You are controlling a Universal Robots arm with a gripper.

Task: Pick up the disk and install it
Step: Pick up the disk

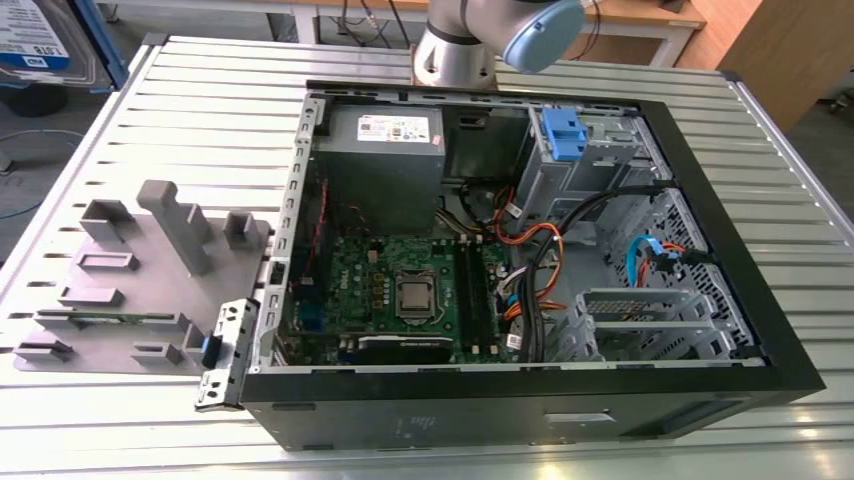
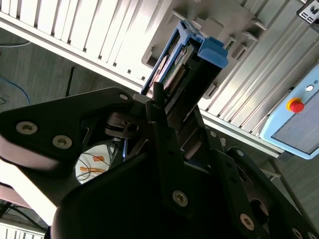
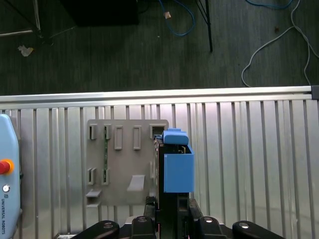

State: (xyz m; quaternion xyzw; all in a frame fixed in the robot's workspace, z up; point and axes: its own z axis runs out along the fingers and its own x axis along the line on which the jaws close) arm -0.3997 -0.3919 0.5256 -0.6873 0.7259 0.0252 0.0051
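My gripper (image 3: 169,206) is shut on the disk (image 3: 178,167), which stands on edge between the black fingers (image 2: 158,102). In both wrist views its blue plastic bracket (image 2: 212,50) caps the far end, and the disk's connector edge (image 2: 172,69) shows beside it. I hold it high above the ribbed metal table (image 3: 249,164), over the edge of a grey holder plate (image 3: 124,159). In the exterior view the open computer case (image 1: 534,400) lies on the table, with a blue-fronted drive bay (image 1: 561,135) at its far corner. The arm (image 1: 461,45) rises behind the case.
The grey holder plate (image 1: 134,290) with upright posts lies at the exterior view's left of the case. A light-blue pendant with a red button (image 3: 6,184) rests on the table. Cables run inside the case (image 1: 534,270) and over the floor (image 3: 269,45).
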